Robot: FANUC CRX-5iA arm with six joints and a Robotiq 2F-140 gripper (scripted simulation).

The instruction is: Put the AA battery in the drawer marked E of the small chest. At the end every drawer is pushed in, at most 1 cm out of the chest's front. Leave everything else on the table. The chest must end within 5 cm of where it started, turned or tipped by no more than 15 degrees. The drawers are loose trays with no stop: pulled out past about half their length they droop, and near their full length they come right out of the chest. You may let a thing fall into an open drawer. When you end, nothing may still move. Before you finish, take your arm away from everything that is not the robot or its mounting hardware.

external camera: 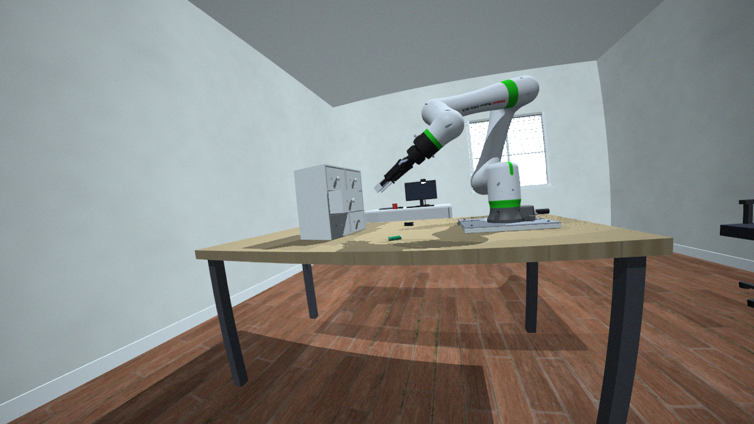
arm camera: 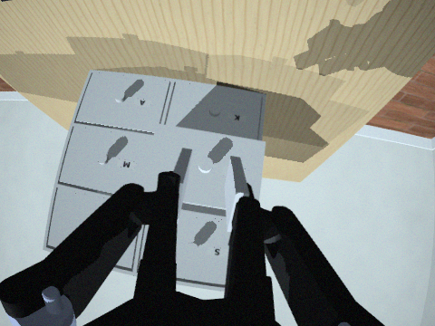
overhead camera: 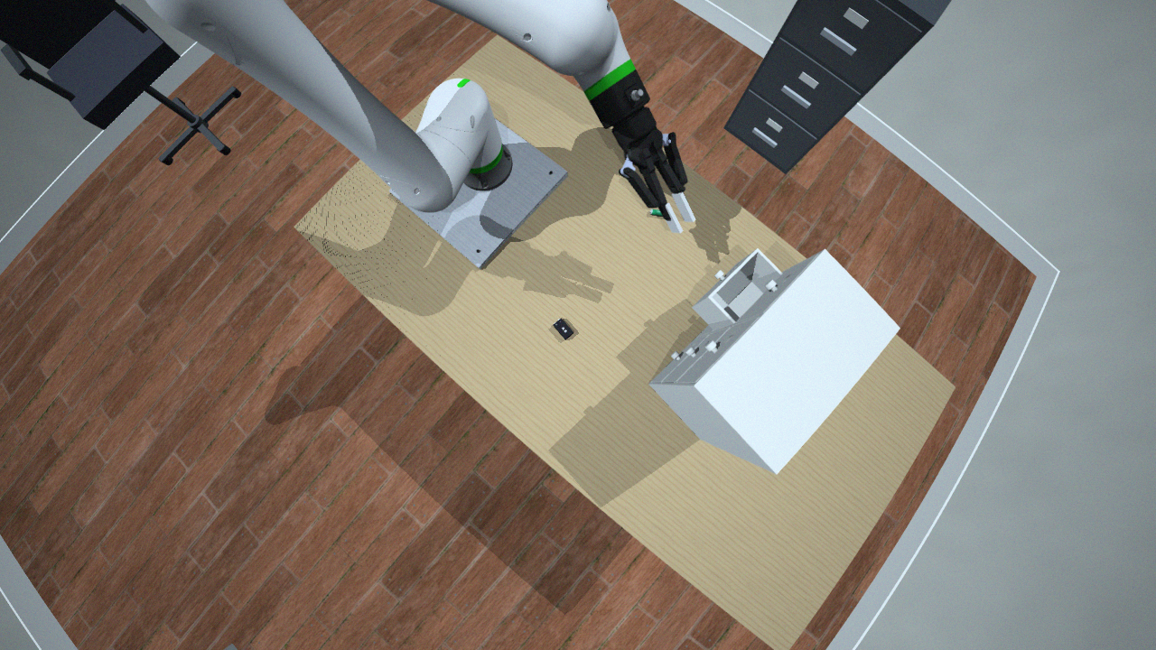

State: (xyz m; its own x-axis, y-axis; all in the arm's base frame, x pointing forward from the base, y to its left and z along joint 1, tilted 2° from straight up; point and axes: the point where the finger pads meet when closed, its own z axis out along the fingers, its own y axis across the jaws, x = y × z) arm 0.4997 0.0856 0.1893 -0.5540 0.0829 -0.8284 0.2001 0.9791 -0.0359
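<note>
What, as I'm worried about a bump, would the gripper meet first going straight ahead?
Probably the front of the pulled-out pale grey drawer, judging by the gripper; depth is unclear, so it might pass just below.
</note>
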